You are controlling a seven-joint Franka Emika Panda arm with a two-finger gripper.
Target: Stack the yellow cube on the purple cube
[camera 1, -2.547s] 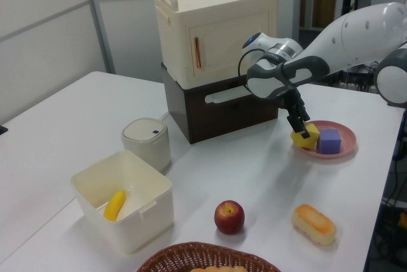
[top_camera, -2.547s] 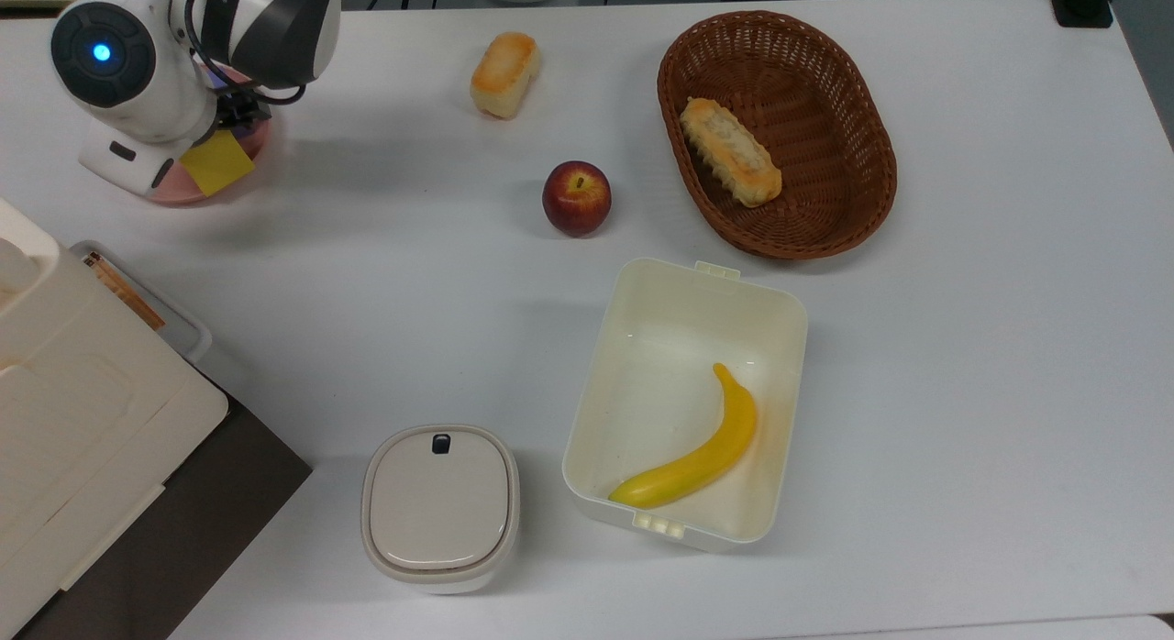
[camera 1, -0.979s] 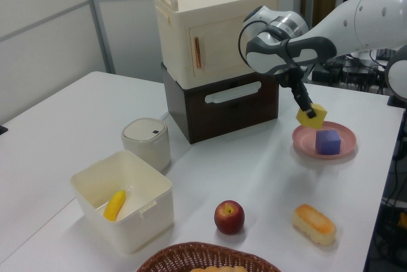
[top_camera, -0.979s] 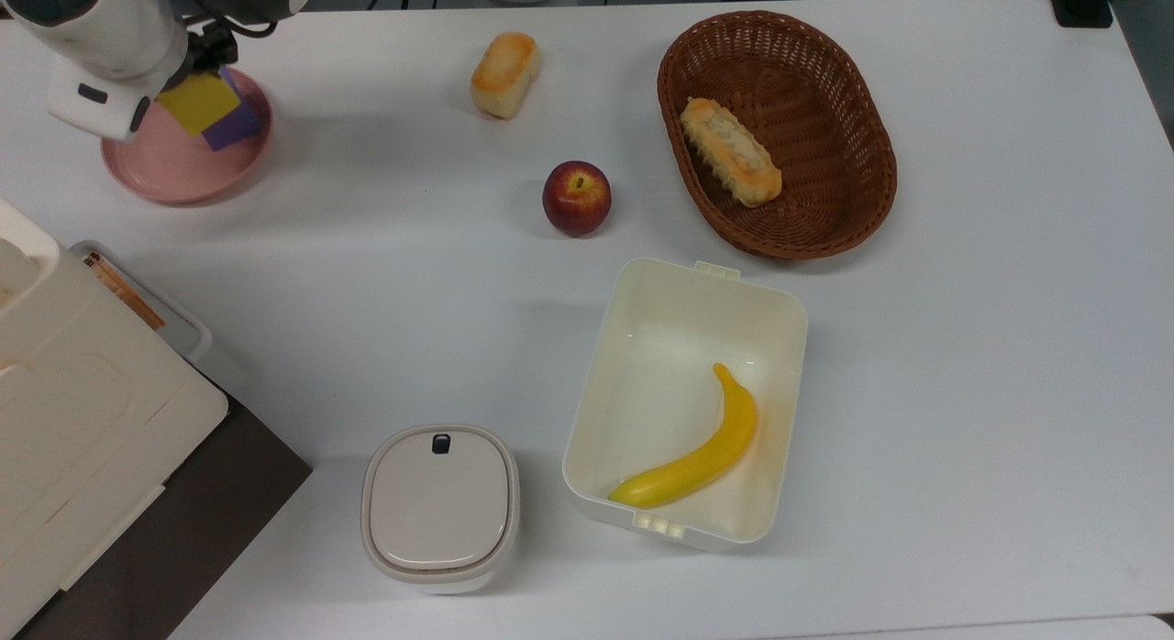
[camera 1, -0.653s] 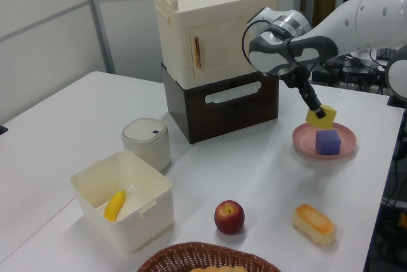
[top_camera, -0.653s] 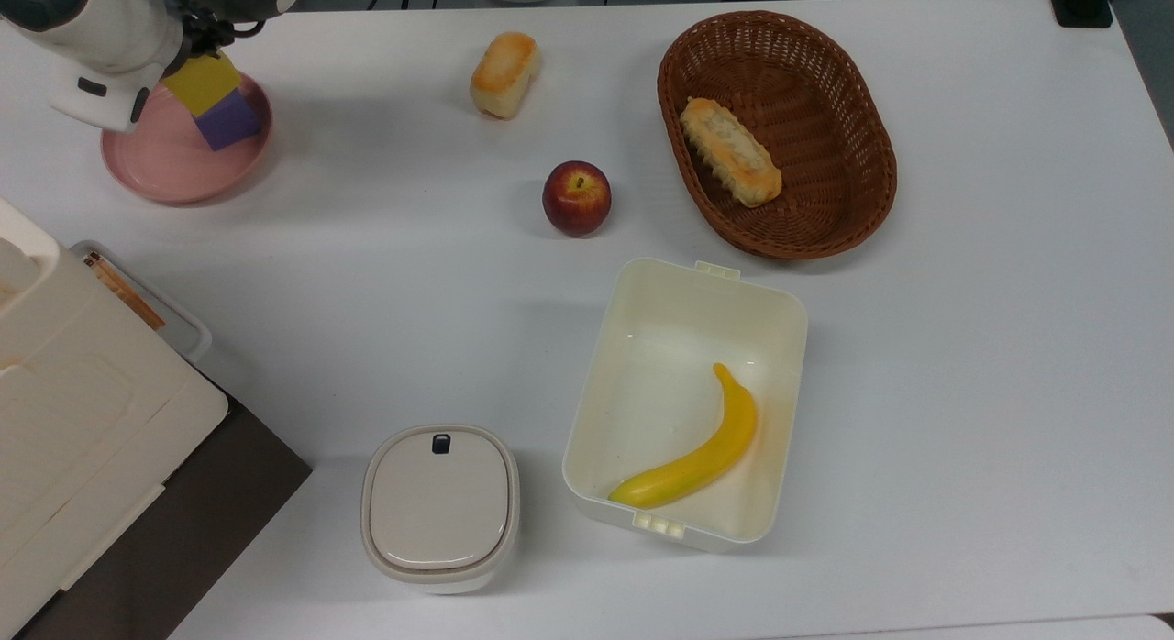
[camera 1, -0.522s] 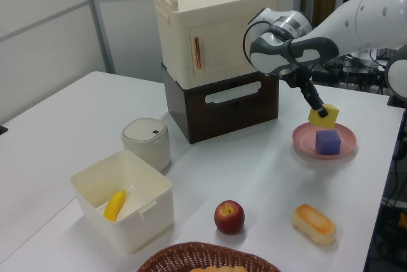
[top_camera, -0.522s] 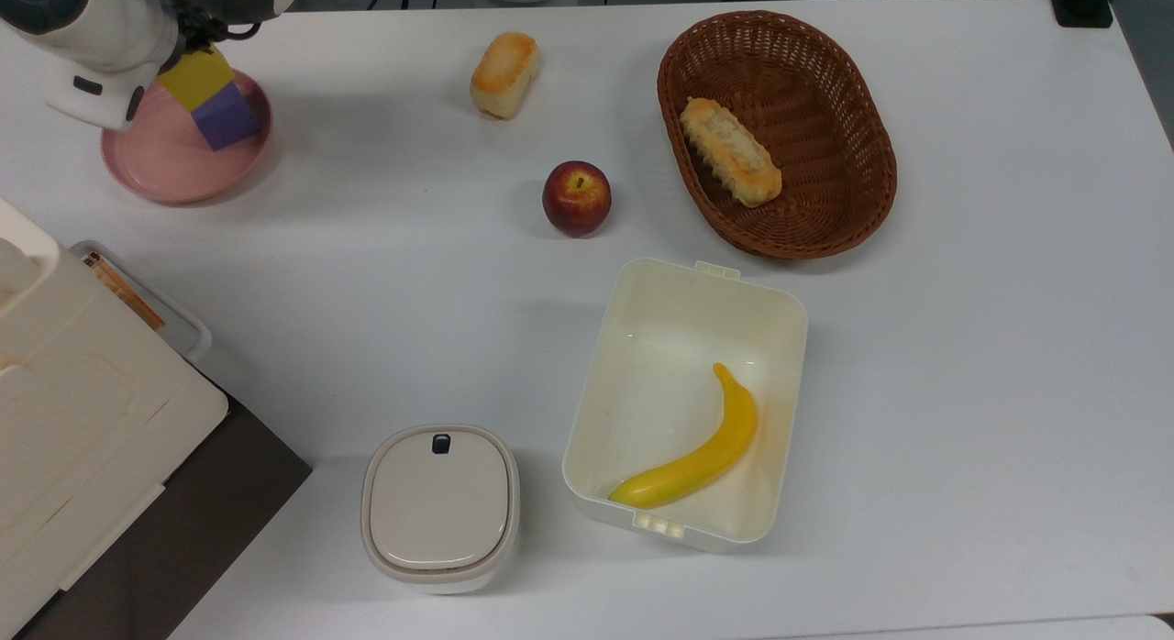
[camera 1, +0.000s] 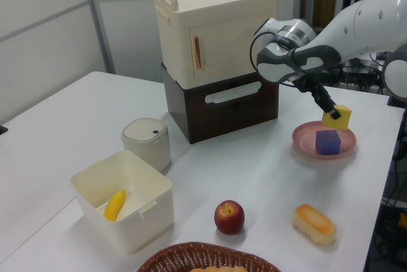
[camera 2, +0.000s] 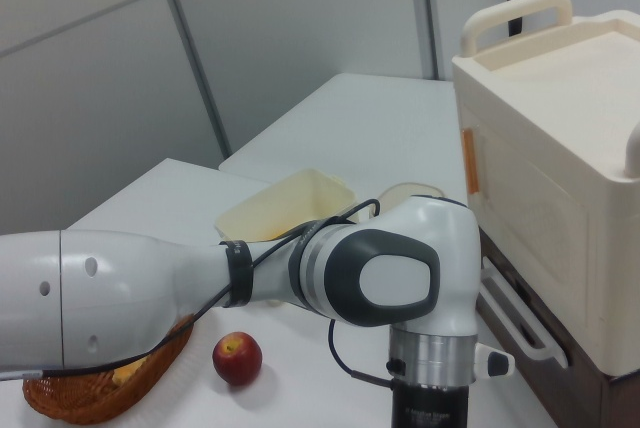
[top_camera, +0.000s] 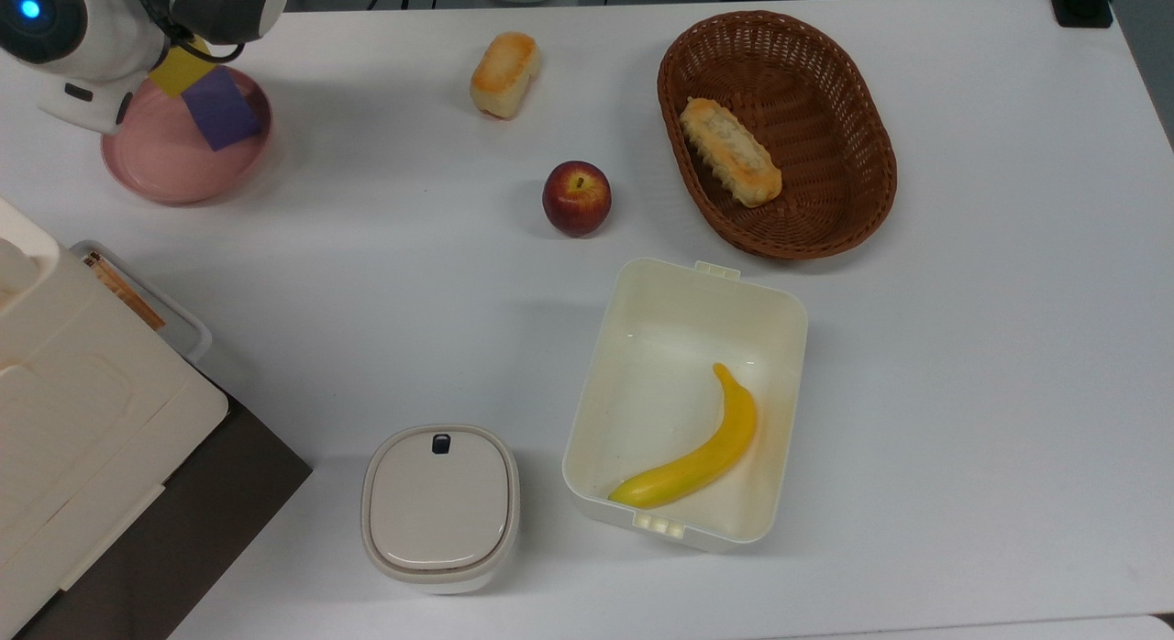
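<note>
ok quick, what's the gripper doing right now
Gripper: closed on the yellow cube, held in the air above the purple cube on the pink plate.

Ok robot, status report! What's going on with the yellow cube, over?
Tool shut on yellow cube, held in the air. Purple cube sits alone on pink plate, just below. Nothing in the way.

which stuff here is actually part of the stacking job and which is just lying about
Part of the job: yellow cube held in the claw, purple cube, pink plate under it.

Lying about: apple, two bread rolls, basket, banana, open box, lidded container.
</note>
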